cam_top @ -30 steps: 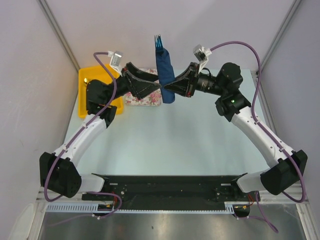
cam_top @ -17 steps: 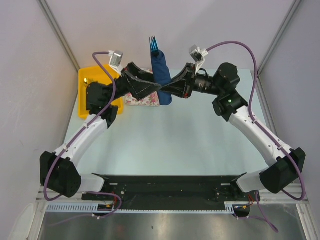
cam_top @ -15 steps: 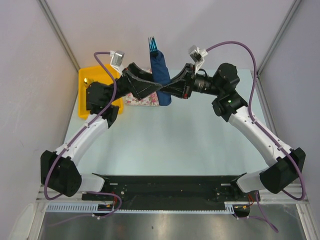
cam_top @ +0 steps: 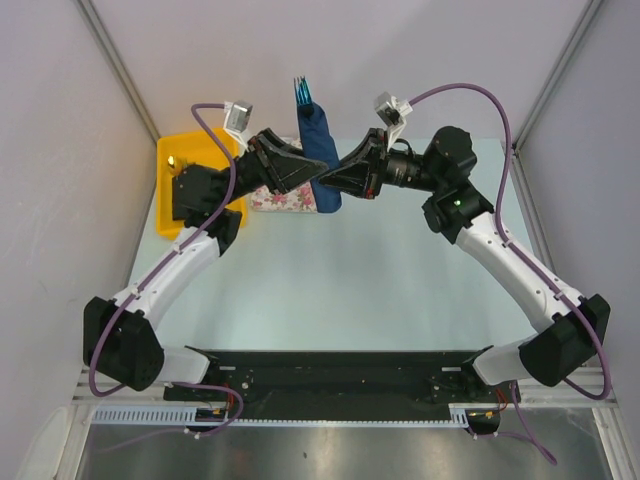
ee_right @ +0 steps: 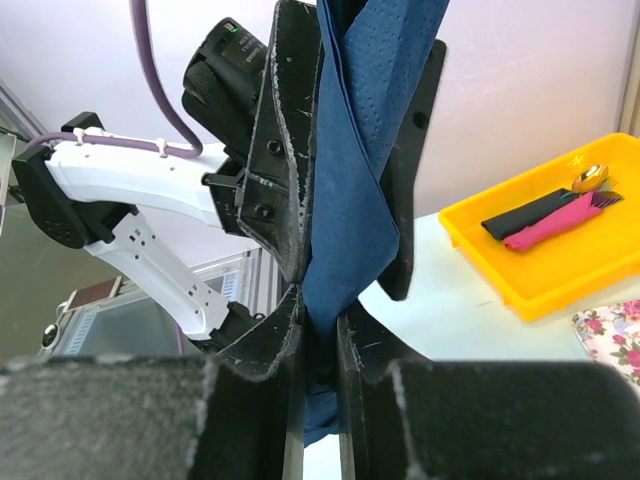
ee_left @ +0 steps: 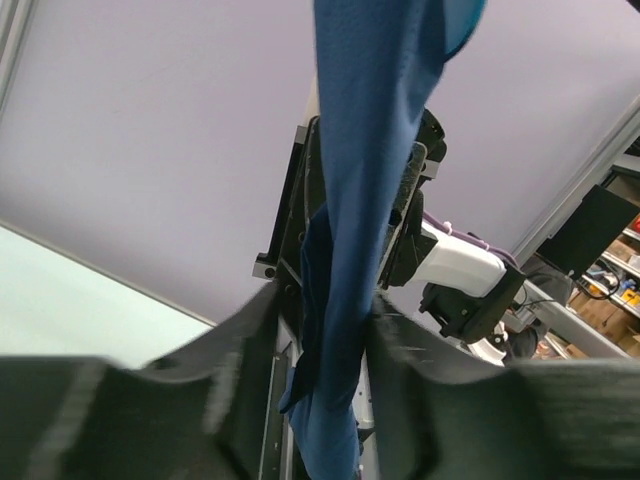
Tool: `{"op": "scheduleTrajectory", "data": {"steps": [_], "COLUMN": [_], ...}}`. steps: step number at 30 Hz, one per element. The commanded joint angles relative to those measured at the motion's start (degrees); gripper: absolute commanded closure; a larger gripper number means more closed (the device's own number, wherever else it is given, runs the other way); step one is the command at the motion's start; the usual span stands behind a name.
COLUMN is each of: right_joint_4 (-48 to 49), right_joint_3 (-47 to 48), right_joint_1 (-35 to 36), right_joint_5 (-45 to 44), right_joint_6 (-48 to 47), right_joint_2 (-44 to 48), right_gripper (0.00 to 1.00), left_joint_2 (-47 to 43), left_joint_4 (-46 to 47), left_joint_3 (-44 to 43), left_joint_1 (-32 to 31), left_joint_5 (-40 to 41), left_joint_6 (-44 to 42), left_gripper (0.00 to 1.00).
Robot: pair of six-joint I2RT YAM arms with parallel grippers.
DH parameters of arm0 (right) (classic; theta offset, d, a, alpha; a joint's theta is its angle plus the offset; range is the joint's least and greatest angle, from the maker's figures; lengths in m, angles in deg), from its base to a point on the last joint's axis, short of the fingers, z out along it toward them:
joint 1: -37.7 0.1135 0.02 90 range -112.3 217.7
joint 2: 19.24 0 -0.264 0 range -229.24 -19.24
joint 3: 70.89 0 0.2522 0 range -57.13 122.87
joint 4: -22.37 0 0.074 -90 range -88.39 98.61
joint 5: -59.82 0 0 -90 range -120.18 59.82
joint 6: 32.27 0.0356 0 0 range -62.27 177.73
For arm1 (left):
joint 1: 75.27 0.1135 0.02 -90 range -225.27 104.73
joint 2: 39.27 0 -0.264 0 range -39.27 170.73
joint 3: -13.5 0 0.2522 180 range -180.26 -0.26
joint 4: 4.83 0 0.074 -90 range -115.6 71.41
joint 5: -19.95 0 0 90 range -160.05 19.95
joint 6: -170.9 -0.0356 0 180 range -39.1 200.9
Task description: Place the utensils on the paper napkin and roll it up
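The navy paper napkin (cam_top: pixel 318 135) is rolled into a bundle and held upright in the air above the back of the table. Blue utensil tines (cam_top: pixel 301 90) poke out of its top; the rest of the utensils is hidden inside the roll. My right gripper (cam_top: pixel 328 181) pinches the roll low down, its jaws shut tight on the cloth (ee_right: pixel 350 200) in the right wrist view (ee_right: pixel 320 320). My left gripper (cam_top: pixel 312 179) comes in from the other side, its fingers (ee_right: pixel 285 120) pressing the same roll (ee_left: pixel 365 150) from both sides (ee_left: pixel 322 320).
A yellow tray (cam_top: pixel 175 160) sits at the back left, holding black and pink napkin rolls with cutlery. A pink-and-white floral mat (cam_top: pixel 285 200) lies on the table under the held roll. The enclosure walls stand close behind.
My left gripper's jaws have closed in from wide open onto the napkin roll. The roll and my right gripper have drifted a little to the left.
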Motion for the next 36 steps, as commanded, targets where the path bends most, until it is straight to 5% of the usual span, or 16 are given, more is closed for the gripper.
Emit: {"op": "scheduleTrajectory", "data": {"steps": [1,6,12,28,36], "right_joint_4": [2.35,1.3,-0.98,-6.72,2.0], "right_joint_3": [3.03,3.03,3.3,3.74,4.26], "right_joint_1": [0.14,0.05,-0.48,-5.58,-1.81], "right_joint_5": [-0.64,-0.82,-2.04,-4.16,-1.0], "right_joint_6": [-1.24,-1.77,-2.47,-3.27,1.84], "right_joint_2": [0.05,0.31,0.49,1.63,-1.53], "right_gripper": [1.0,1.0,0.99,0.22,0.19], "left_joint_2": [-0.66,-0.74,-0.83,-0.04,1.45], "left_joint_4": [3.07,2.72,2.54,2.81,4.04], "left_joint_3": [-2.06,-1.89,-1.54,-3.12,-4.26], "left_joint_1": [-0.26,-0.26,-0.26,1.93,2.02], "left_joint_5": [0.81,1.16,1.25,2.66,2.66], "left_joint_6": [-0.23,-1.2,-2.52,-4.19,-2.88], "left_gripper": [0.65,1.0,1.0,1.0,1.0]}}
